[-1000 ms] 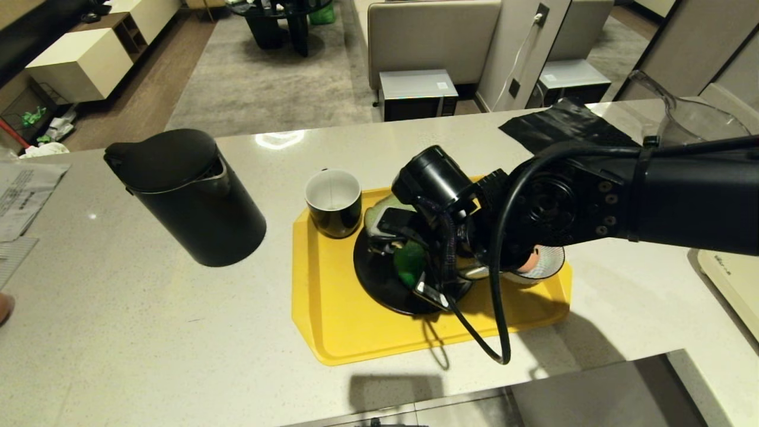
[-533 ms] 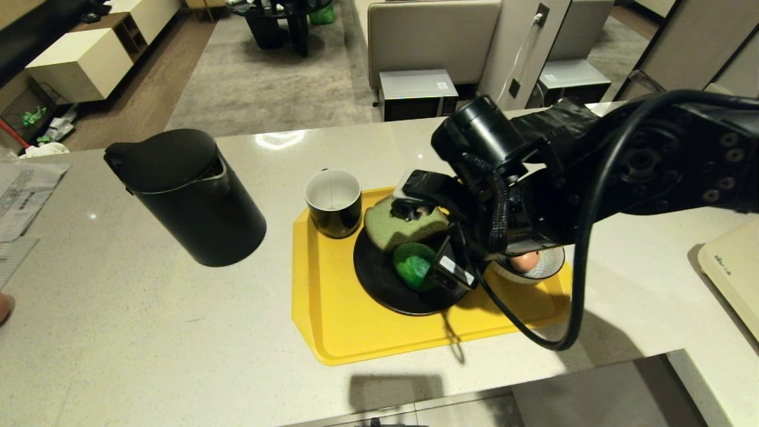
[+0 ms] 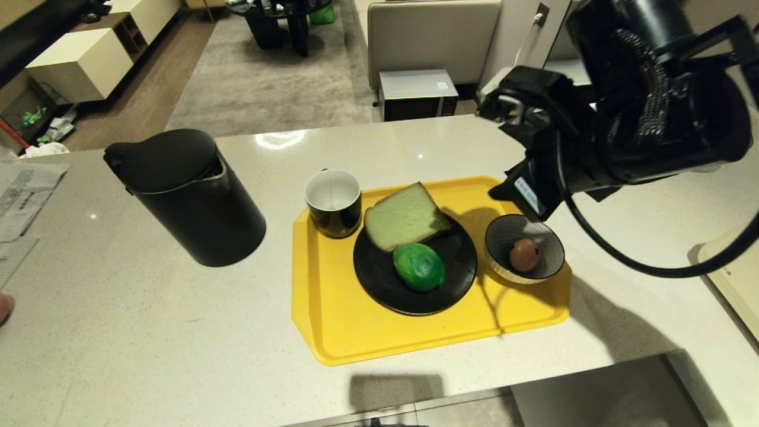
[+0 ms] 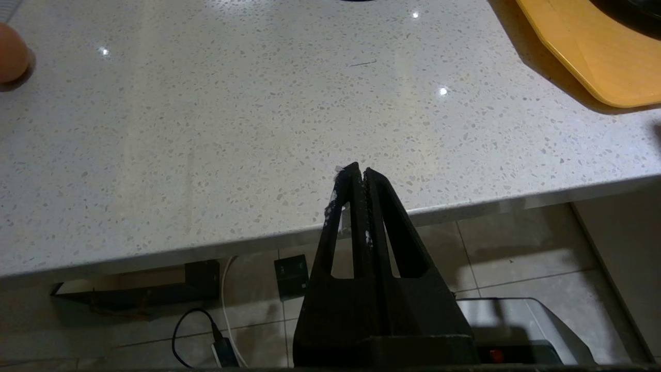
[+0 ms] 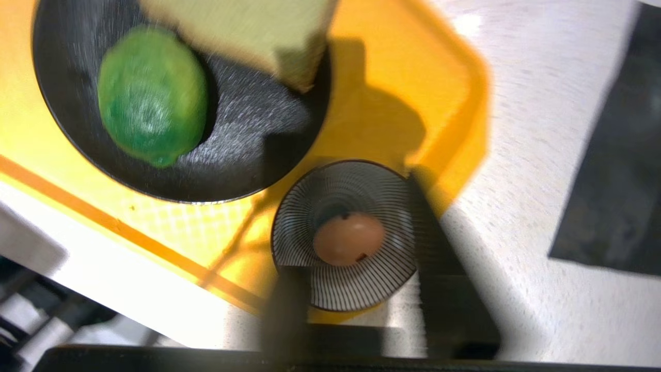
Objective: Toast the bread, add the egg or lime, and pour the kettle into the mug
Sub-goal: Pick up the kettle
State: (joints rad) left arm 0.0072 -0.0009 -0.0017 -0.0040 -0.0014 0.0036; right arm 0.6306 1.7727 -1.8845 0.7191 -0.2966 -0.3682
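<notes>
Lime (image 3: pixel 418 267) beside bread (image 3: pixel 404 216), black plate (image 3: pixel 379 279)

My right arm is up high on the right side of the head view, elbow bent, its forearm and thick wrist filling that upper corner with a black cable looping beneath. The right gripper (image 3: pixel 514 148) hangs off the wrist, pointing down and toward the left. Its two dark fingers (image 5: pixel 444 289) stand apart with nothing between them. My left arm sits low and parked. The left gripper (image 4: pixel 360 173) points forward, its two fingers (image 4: pixel 384 217) pressed flat together to the tips, holding nothing.
</notes>
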